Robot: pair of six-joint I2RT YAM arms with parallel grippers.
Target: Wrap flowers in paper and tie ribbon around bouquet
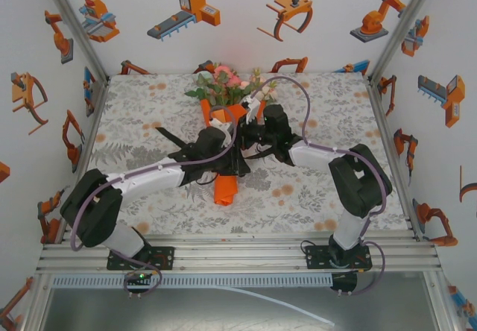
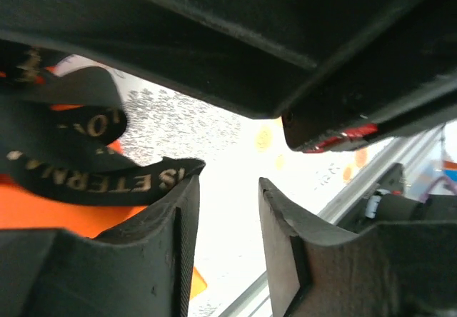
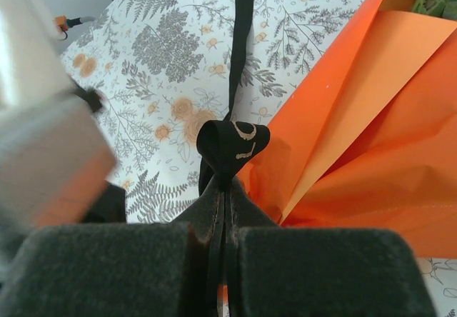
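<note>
The bouquet lies in the middle of the table, with pink and cream flowers (image 1: 227,85) at the far end of the orange paper (image 1: 223,186) cone. Both grippers meet over the cone's middle. My right gripper (image 3: 225,195) is shut on a folded loop of the black ribbon (image 3: 232,142), right beside the paper (image 3: 371,153). My left gripper (image 2: 228,188) is open with nothing between its fingers. The gold-lettered ribbon (image 2: 86,174) drapes against the outside of its left finger, over the paper (image 2: 43,213). One ribbon end (image 1: 170,139) trails left on the cloth.
The leaf-patterned tablecloth (image 1: 313,107) covers the table. An aluminium rail (image 1: 238,249) runs along the near edge, and walls stand on three sides. In the right wrist view the left arm (image 3: 43,138) is a blur close by on the left.
</note>
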